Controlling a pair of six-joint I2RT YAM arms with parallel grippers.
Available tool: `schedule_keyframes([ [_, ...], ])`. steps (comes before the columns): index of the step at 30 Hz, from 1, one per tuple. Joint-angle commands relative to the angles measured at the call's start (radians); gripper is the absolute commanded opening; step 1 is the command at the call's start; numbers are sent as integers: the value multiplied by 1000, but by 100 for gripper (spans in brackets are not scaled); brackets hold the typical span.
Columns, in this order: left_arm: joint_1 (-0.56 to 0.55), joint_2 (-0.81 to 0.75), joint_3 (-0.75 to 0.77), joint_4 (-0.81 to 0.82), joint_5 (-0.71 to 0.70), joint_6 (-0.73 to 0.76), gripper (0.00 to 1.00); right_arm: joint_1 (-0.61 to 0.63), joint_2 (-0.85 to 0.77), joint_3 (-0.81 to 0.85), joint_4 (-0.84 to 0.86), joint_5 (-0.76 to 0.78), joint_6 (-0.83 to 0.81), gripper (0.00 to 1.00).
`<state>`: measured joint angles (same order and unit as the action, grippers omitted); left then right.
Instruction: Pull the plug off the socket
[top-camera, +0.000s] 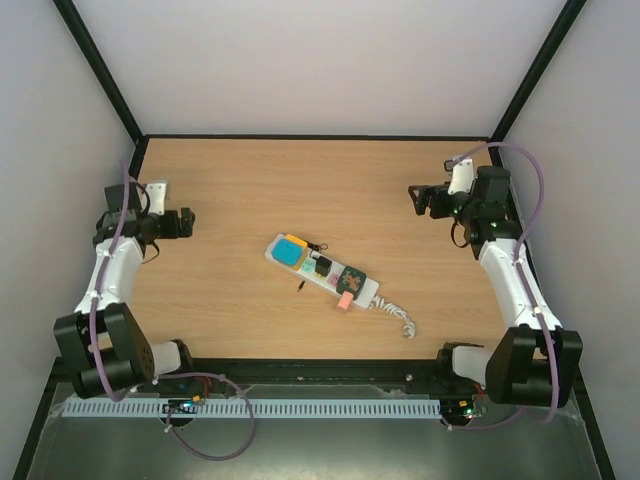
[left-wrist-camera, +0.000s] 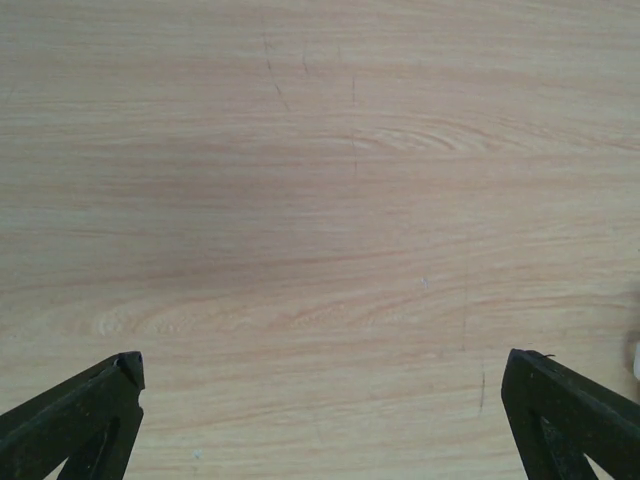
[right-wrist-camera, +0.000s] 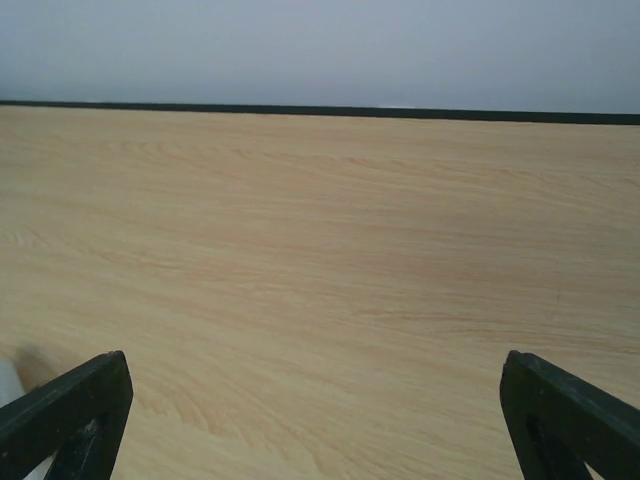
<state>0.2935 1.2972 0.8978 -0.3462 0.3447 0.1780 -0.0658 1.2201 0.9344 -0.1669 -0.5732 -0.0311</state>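
The socket (top-camera: 322, 268), a long white power strip with pastel outlet faces, lies diagonally at the table's middle. Its coiled white cord (top-camera: 396, 315) trails to the near right. A black plug (top-camera: 323, 265) sits in a middle outlet, and a small pink piece (top-camera: 344, 301) sticks out at the strip's near edge. My left gripper (top-camera: 187, 222) is open and empty at the far left, well apart from the strip. My right gripper (top-camera: 416, 198) is open and empty at the far right. Each wrist view shows only bare wood between wide-apart fingertips (left-wrist-camera: 125, 372) (right-wrist-camera: 110, 372).
A small dark bit (top-camera: 300, 286) lies on the wooden table (top-camera: 230, 180) just in front of the strip. A white bracket (top-camera: 156, 188) sits on the left arm. Black frame posts and pale walls close in the table at the back and sides.
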Motion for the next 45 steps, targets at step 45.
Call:
schedule_keyframes([
  [45, -196, -203, -163, -6, 47, 135, 100, 761, 178, 31, -547, 271, -258, 90],
])
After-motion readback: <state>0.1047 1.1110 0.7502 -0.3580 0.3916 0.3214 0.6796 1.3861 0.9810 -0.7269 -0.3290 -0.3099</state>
